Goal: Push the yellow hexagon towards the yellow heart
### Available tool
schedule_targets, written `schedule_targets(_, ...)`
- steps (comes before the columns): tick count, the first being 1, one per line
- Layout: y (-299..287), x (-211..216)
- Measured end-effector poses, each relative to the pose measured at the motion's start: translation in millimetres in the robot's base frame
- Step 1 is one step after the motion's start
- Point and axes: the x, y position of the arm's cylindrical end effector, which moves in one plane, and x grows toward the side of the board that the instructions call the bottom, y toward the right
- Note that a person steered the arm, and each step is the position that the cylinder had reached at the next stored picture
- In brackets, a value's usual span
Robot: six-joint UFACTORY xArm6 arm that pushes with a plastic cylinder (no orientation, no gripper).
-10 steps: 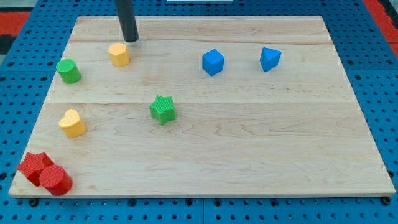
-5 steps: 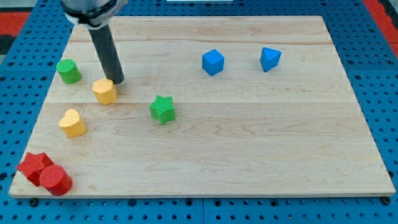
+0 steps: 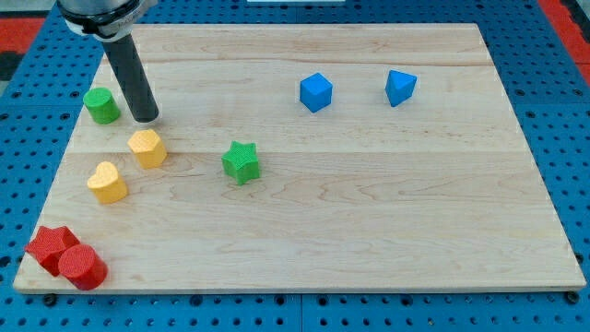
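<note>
The yellow hexagon [image 3: 147, 148] lies on the wooden board at the view's left, just up and right of the yellow heart [image 3: 108, 182], with a small gap between them. My tip [image 3: 146, 118] stands on the board just above the hexagon, apart from it, and to the right of the green cylinder [image 3: 101, 105]. The dark rod rises from the tip toward the view's top left.
A green star [image 3: 241, 161] lies right of the hexagon. A blue cube [image 3: 315, 92] and a blue angular block [image 3: 400, 88] sit at the top right. A red star [image 3: 50, 246] and a red cylinder [image 3: 83, 266] sit at the board's [image 3: 369, 212] bottom-left corner.
The yellow hexagon has been pushed down and left from near the board's top to beside the yellow heart. My tip followed it down, then moved back up and left off it.
</note>
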Motion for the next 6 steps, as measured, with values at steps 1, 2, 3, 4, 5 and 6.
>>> schedule_targets(1, 5, 16)
schedule_targets(2, 10, 37)
schedule_targets(3, 17, 60)
schedule_targets(4, 19, 85)
schedule_targets(5, 19, 105)
schedule_targets(6, 19, 116)
